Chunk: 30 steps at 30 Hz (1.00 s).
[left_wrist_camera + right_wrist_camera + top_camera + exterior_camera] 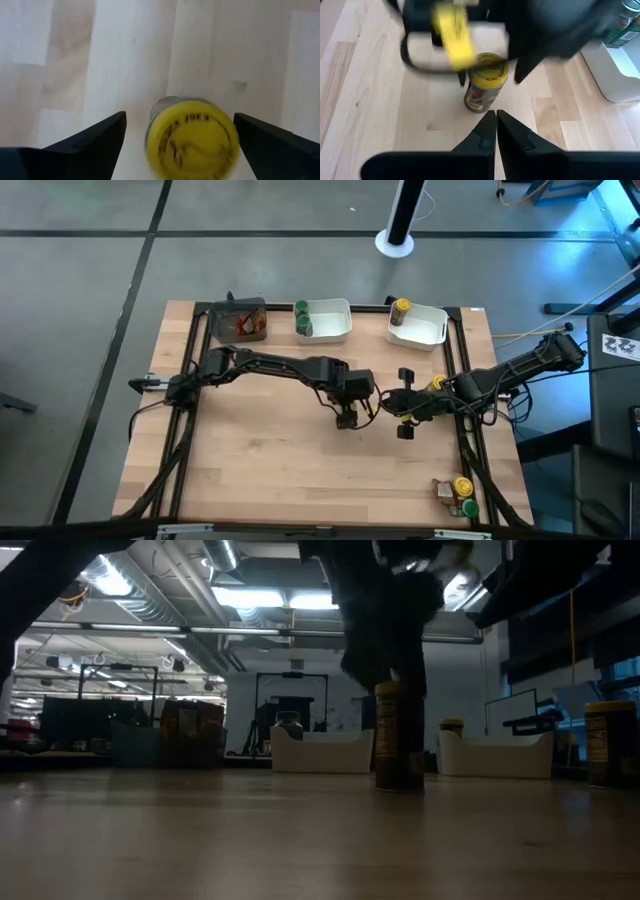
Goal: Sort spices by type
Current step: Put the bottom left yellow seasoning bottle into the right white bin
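Left wrist view shows our left gripper [177,145] spread wide around the upright yellow-lidded jar [192,137], freeing it; our right gripper [496,122] waits clenched nearby.

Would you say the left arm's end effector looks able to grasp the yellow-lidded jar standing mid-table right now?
Probably yes: the left end effector is open directly above the yellow-lidded jar, its fingers on either side with nothing between them.

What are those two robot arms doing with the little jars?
They are sorting spice jars into trays. The left gripper hangs over a yellow-lidded jar standing mid-table, its jaws wide on either side, not gripping. The right gripper waits close beside it, jaws shut and empty. Two more jars wait at the table's near right corner.
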Each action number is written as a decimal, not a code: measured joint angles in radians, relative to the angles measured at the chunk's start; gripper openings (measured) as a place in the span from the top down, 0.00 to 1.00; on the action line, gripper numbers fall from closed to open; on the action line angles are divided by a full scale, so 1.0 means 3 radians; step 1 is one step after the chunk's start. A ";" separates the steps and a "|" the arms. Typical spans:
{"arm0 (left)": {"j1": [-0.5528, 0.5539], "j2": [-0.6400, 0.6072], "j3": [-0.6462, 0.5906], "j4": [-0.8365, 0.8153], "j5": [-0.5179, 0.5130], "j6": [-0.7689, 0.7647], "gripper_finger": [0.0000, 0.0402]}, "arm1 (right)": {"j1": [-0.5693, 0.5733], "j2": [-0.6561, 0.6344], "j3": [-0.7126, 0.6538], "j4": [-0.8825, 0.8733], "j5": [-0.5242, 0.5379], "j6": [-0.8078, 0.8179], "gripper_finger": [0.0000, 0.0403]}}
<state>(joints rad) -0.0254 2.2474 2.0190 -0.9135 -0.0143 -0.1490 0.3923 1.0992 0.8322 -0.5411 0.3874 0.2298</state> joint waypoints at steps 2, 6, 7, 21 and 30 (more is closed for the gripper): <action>0.0000 -0.0125 0.0003 -0.0054 -0.0006 -0.0002 0.13 | 0.0000 0.0000 0.0000 0.0000 0.0000 0.0000 0.96; -0.0016 -0.0438 0.0010 -0.0206 -0.0185 0.0013 0.13 | 0.0000 0.0000 0.0000 0.0003 0.0000 0.0000 0.96; -0.0032 -0.0526 0.0009 -0.0264 -0.0268 0.0040 0.13 | 0.0000 0.0000 0.0000 0.0001 0.0000 0.0000 0.96; -0.0219 -0.2106 -0.2227 0.0972 -0.0802 0.0184 0.13 | 0.0000 -0.0002 0.0001 0.0003 0.0005 -0.0002 0.96; -0.0122 -0.2788 -0.3423 0.2725 -0.0763 0.0550 0.13 | 0.0000 -0.0001 0.0001 0.0280 -0.0074 0.0003 0.96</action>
<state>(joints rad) -0.0618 1.4110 0.9920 -0.0960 -0.2432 0.0160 0.3923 1.0988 0.8326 -0.4571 0.3652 0.2306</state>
